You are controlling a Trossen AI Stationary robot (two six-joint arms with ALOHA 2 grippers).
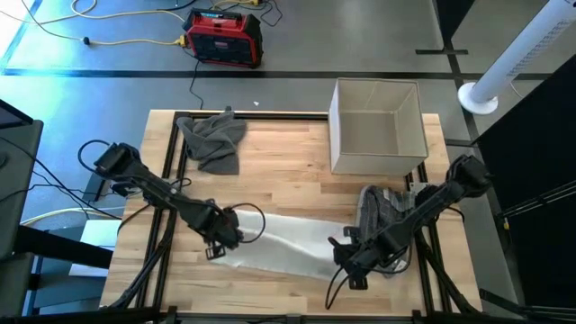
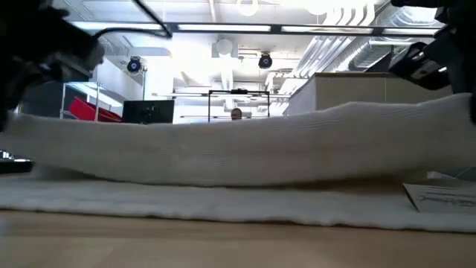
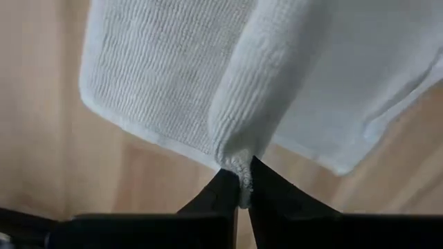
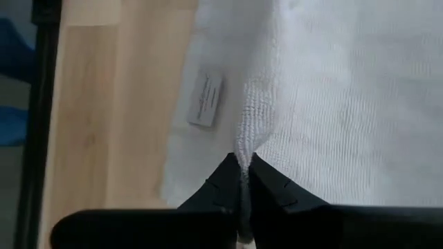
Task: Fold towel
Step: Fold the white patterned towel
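A white towel lies across the near part of the wooden table, between my two grippers. My left gripper is shut on its left end and my right gripper on its right end. In the low view the held edge spans as a raised band above the layer lying on the table. A small label shows on the towel near the right gripper. My left gripper pinches a bunched tip of the towel's left end between its two fingers. The cloth rises in a rolled ridge from the fingers, above the flat layer on the table. My right gripper pinches a puckered bit of the towel's right edge between its two fingers, close to the label. The cloth gathers into a ridge at the fingers, and the rest spreads on the table.
A crumpled grey towel lies at the back left. An open white box stands at the back right. A patterned grey cloth heap lies just beyond the right gripper. A black frame runs along the table's edges.
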